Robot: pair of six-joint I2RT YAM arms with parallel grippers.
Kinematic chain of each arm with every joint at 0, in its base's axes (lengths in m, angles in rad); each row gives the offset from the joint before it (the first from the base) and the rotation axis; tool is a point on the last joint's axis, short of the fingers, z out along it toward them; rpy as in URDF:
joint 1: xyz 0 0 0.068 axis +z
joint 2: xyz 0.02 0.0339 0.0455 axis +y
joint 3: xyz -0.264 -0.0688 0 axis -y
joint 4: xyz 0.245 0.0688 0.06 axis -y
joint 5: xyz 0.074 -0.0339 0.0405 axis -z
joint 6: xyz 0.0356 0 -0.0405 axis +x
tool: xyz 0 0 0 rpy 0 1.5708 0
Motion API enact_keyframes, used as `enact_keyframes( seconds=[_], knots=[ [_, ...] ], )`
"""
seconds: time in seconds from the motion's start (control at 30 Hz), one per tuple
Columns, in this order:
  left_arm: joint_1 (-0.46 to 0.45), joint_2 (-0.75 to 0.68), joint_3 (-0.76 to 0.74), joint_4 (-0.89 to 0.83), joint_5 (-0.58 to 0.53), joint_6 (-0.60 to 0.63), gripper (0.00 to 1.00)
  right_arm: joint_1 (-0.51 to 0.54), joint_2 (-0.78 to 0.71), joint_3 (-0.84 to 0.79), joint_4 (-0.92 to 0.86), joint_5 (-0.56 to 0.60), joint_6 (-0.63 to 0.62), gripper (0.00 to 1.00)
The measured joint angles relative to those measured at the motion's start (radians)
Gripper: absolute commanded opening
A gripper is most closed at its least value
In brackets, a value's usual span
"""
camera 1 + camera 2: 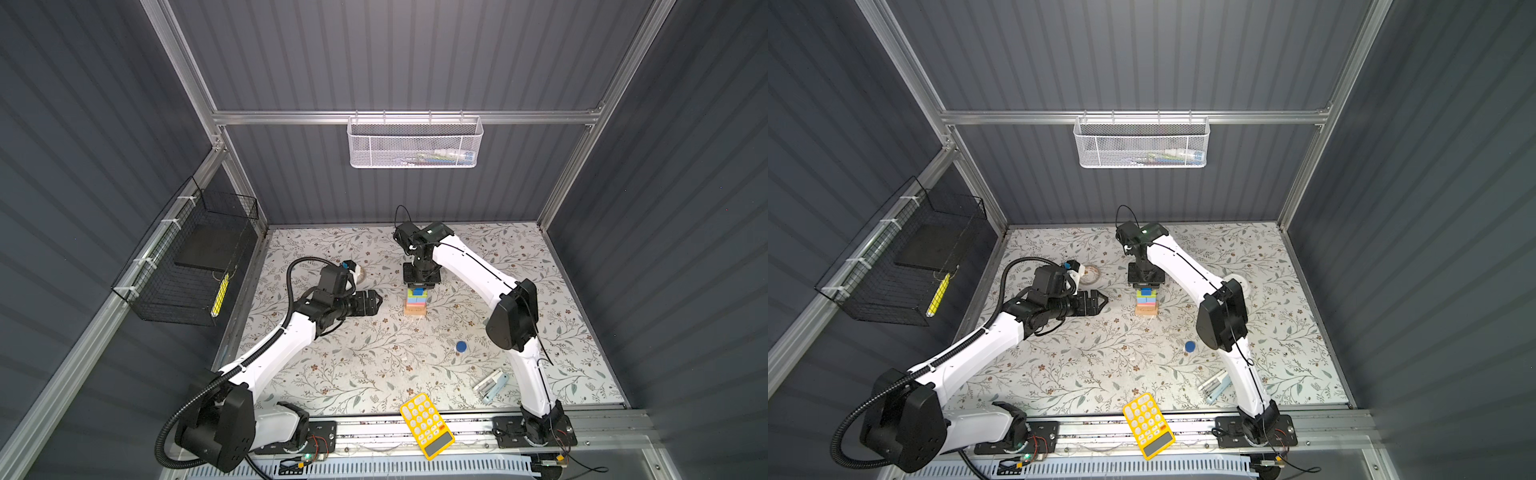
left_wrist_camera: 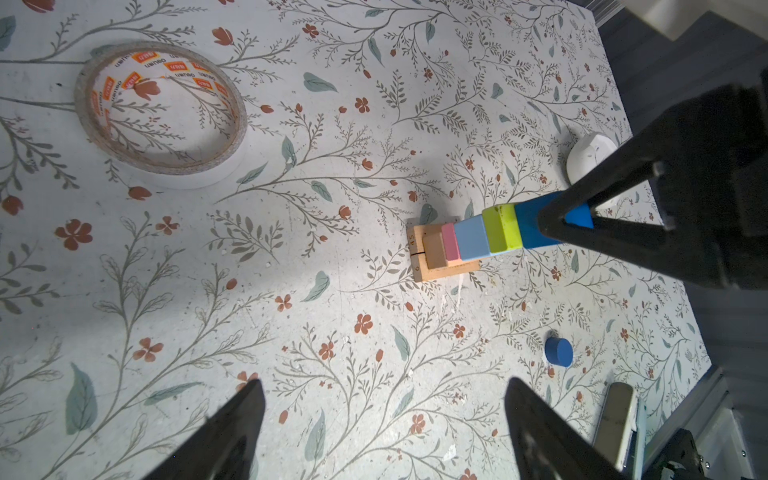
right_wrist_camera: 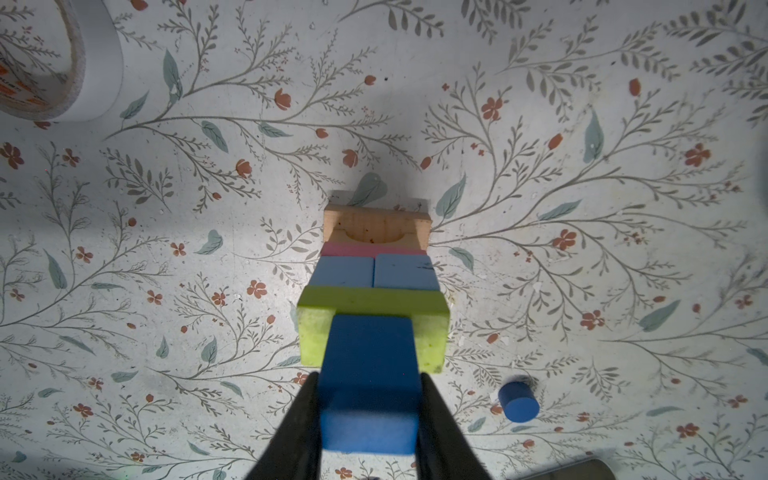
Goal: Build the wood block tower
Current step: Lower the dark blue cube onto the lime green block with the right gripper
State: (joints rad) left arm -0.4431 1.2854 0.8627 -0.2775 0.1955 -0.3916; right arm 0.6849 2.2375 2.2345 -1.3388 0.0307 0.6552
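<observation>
Your right gripper (image 3: 369, 376) is pinching the dark-blue cube (image 3: 368, 399) at the very top of the tower (image 1: 417, 302). The cube looks like it touches the green bar (image 3: 374, 301) under it, but you cannot tell if it sits flat. In both top views the gripper covers most of the cube, so only a small blue bit shows.

Under the green bar come two light-blue cubes (image 3: 405, 272), then the pink bar (image 3: 353, 249), then the tan bars (image 2: 432, 253). From the right wrist view you see more than one tan bar.

Your left gripper (image 2: 385, 381) is spread wide and holds nothing. It is left of the tower, near it but not touching.

The blue cylinder (image 1: 461, 346) is on the desk (image 1: 353, 365), in front of the tower and to its right, well apart.

The stapler (image 2: 615, 419) is cut off in the left wrist view. The tape ring (image 3: 62, 62) is cut off in the right wrist view.
</observation>
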Motion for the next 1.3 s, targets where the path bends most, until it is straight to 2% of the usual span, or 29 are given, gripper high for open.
enact_keyframes(
  seconds=[0.43, 0.83, 1.13, 1.3],
  knots=[
    [0.0, 0.003, 0.0, 0.0, 0.0, 0.0, 0.9, -0.005, 0.0, 0.0, 0.0, -0.002, 0.0, 0.2],
    [0.0, 0.007, 0.0, 0.0, 0.0, 0.0, 0.9, -0.005, 0.0, 0.0, 0.003, -0.005, 0.0, 0.37],
    [0.0, 0.007, 0.0, 0.0, 0.0, 0.0, 0.9, -0.005, 0.0, 0.0, 0.005, -0.006, 0.003, 0.43],
    [0.0, 0.007, 0.0, 0.0, 0.0, 0.0, 0.9, -0.005, 0.0, 0.0, 0.005, -0.006, 0.004, 0.42]
  ],
)
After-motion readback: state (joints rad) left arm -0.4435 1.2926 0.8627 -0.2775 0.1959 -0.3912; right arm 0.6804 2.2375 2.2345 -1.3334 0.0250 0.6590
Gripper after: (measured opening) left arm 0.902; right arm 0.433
